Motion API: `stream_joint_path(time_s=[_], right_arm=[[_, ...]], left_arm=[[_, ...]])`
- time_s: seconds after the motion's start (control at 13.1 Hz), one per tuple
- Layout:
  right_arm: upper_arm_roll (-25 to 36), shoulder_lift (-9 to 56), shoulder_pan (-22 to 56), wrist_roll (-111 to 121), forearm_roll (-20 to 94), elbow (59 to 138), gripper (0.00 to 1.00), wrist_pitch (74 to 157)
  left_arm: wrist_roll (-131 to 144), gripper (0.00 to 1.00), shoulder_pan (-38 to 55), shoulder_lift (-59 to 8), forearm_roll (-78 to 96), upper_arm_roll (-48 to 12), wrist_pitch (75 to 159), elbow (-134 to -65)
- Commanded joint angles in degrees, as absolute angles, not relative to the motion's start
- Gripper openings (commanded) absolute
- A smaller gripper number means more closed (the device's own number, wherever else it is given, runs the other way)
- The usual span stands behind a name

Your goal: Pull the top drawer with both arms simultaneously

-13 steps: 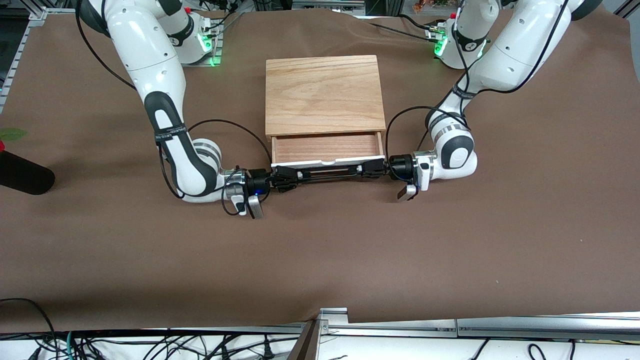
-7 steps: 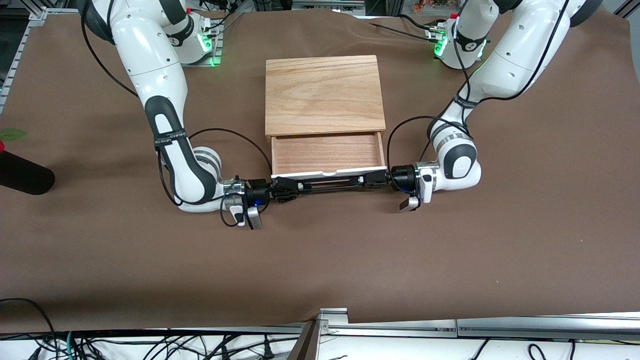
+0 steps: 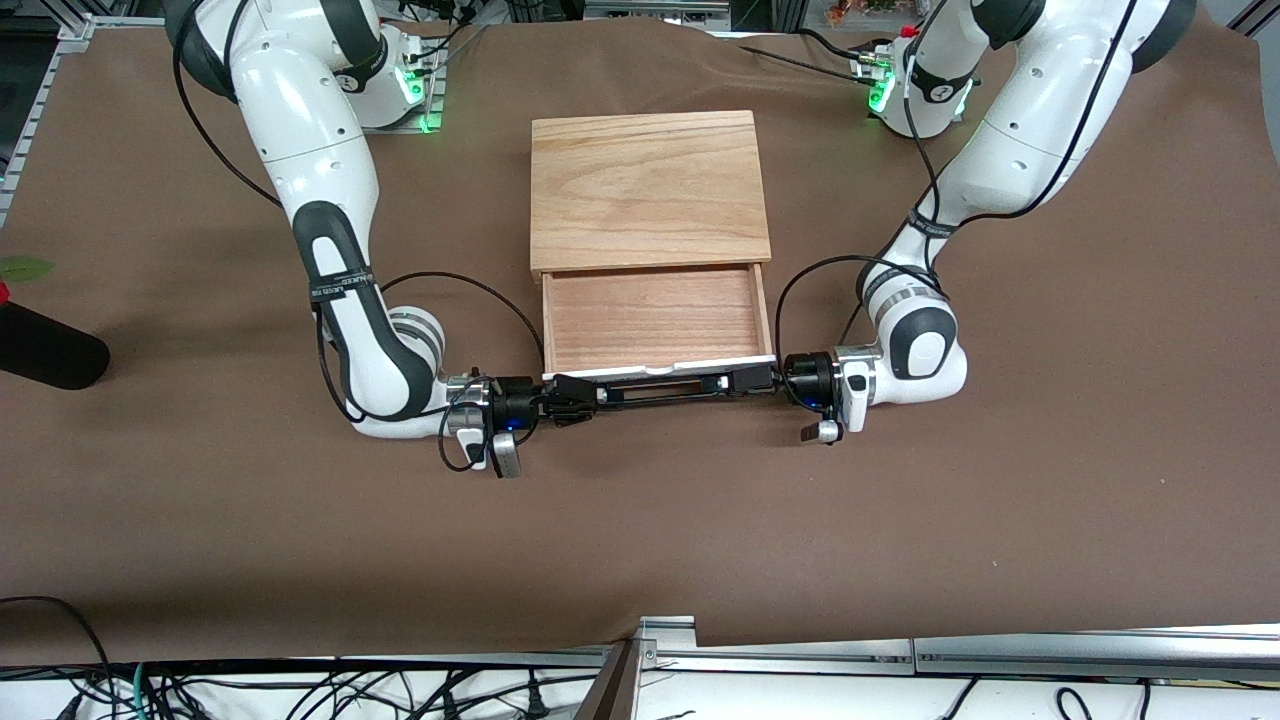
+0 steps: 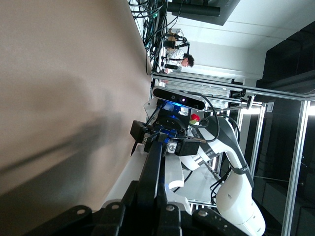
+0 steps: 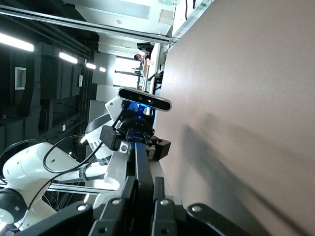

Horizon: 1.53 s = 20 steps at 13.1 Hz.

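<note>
The top drawer stands pulled out of the cabinet, its reddish-brown tray (image 3: pixel 655 318) showing. Its white front panel (image 3: pixel 660 367) faces the front camera and carries the black wire handle (image 3: pixel 660 390). My left gripper (image 3: pixel 748 381) is shut on the handle's end toward the left arm's side. My right gripper (image 3: pixel 568 389) is shut on the other end. In the left wrist view my left gripper (image 4: pixel 147 189) clamps the handle (image 4: pixel 153 157). In the right wrist view my right gripper (image 5: pixel 144 184) clamps the handle (image 5: pixel 141 160). Each wrist view shows the other arm's gripper at the handle's other end.
The light oak cabinet top (image 3: pixel 648 188) lies above the drawer's back part. A black object (image 3: pixel 45 348) and a green leaf (image 3: pixel 25 268) lie at the right arm's end of the table. A metal rail (image 3: pixel 800 655) and cables run along the table's front edge.
Both grippers have moved toward the front camera with the handle. The drawer has slid farther out and more of its tray shows.
</note>
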State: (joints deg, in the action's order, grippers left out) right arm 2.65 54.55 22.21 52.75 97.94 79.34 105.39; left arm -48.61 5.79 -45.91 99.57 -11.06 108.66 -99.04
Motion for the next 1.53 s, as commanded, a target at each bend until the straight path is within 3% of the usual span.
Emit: stream_joint_path(time_s=[0.0,0.15,0.23,0.31,0.46,0.54,0.61,0.99,1.22,1.45], right_arm=[[4.13,53.00,18.28,51.50,100.11,77.52,0.17,103.62],[4.13,52.91,18.37,51.50,100.11,77.52,0.53,103.62],[4.22,52.91,18.28,51.50,100.19,77.61,0.65,103.62],[4.22,52.82,18.37,51.59,100.20,77.69,1.00,103.62],[4.39,52.47,18.28,51.42,99.93,77.78,1.00,103.71],[5.70,52.21,18.46,50.11,98.71,77.70,1.00,103.71],[6.93,51.34,18.72,47.40,95.74,77.70,1.00,103.71],[14.57,43.70,18.63,33.08,71.34,77.61,1.00,101.35],[18.54,40.44,18.63,27.52,55.59,77.17,1.00,98.62],[23.01,38.59,18.81,25.42,49.24,77.17,1.00,96.86]], left_arm=[[-38.50,0.00,5.27,-47.19,97.91,-7.38,111.27,-97.39],[-38.50,0.00,5.19,-47.11,98.00,-7.38,111.18,-97.47],[-38.50,0.00,5.01,-46.85,98.00,-7.30,111.18,-97.91],[-38.50,0.02,4.75,-46.67,98.00,-7.29,110.92,-98.17],[-38.50,0.25,4.31,-46.06,98.09,-7.29,110.39,-99.22],[-38.41,0.66,4.13,-45.71,98.09,-7.38,110.30,-99.84],[-38.58,1.00,4.04,-45.27,98.09,-7.47,110.22,-100.37],[-32.90,1.00,2.03,-41.33,91.54,-7.29,108.63,-100.63],[-20.87,1.00,-2.36,-30.37,72.06,-7.29,108.63,-103.35],[-10.22,1.00,-5.79,-18.67,49.82,-7.29,105.84,-105.73]])
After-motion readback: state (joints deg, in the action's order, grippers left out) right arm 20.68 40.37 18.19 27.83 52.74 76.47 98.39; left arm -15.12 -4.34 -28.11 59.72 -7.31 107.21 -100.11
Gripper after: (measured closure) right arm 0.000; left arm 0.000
